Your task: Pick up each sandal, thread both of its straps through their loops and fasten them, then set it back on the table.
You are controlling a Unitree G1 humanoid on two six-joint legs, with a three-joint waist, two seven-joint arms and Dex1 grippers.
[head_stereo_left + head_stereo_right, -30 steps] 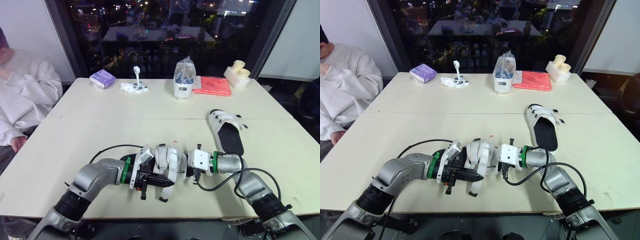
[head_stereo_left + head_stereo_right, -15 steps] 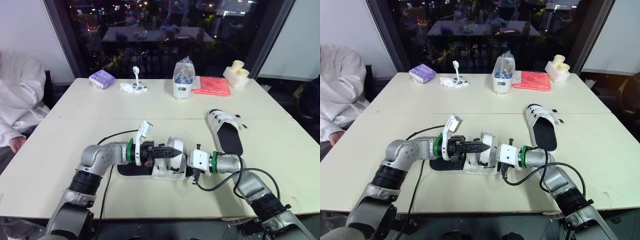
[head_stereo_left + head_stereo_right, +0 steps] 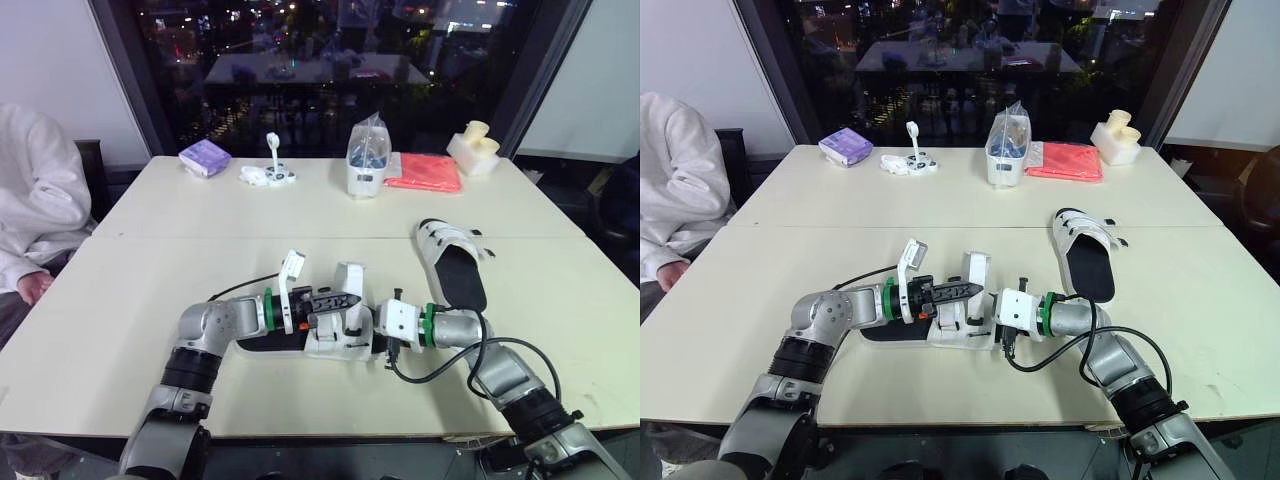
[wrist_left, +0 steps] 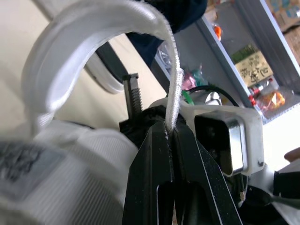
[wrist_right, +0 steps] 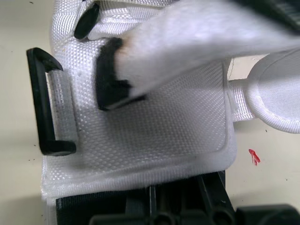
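One white sandal with a black sole [image 3: 310, 340] lies flat on the near table between my two grippers. My left gripper [image 3: 350, 299] is shut on the thin edge of its white strap [image 4: 172, 89], which stands upright in a loop above the sandal. From the right, my right gripper [image 3: 377, 338] is shut with its fingers under the sandal's white webbing panel [image 5: 154, 126]. That panel carries a black buckle loop [image 5: 44, 103], and a strap end runs through a second black loop [image 5: 110, 79]. The other sandal [image 3: 452, 262] lies right way up further right, untouched.
At the far side of the table stand a purple box [image 3: 205, 157], a small white object [image 3: 268, 172], a clear bag in a white holder [image 3: 368, 158], a red cloth [image 3: 425, 172] and a cream object [image 3: 474, 147]. A person in white [image 3: 30, 200] sits at the left.
The sandal stayed on the table and lies flat. My left gripper rose and now pulls the strap upright. The person at the left shifted.
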